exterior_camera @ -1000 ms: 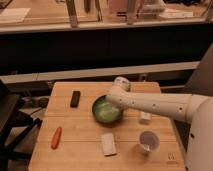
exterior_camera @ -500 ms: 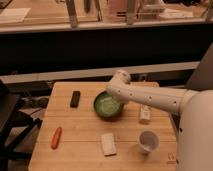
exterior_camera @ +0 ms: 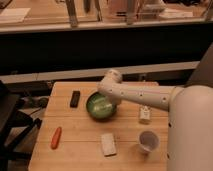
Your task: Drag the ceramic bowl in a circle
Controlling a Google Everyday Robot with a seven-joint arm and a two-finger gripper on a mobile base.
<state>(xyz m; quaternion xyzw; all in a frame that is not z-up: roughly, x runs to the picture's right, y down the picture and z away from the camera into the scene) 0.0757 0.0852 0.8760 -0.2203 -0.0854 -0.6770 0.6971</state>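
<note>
On the table (exterior_camera: pixel 85 150) I count one green bowl (exterior_camera: pixel 101 107) with my gripper (exterior_camera: pixel 103 98) reaching into it. Around the gripper: one black bar (exterior_camera: pixel 75 98), one carrot (exterior_camera: pixel 56 137), one white cup (exterior_camera: pixel 148 141), two pale packets (exterior_camera: pixel 108 144) (exterior_camera: pixel 145 114).

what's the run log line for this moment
task: drag bowl in circle | gripper: at bowl's far rim | bowl: table centre | cup: front right

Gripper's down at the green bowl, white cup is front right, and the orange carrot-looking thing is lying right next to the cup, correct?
Not quite. In the camera view the orange item lies at the front left of the table, far from the white cup. The cup is front right, and the gripper is down at the ceramic bowl, as you said.
</note>
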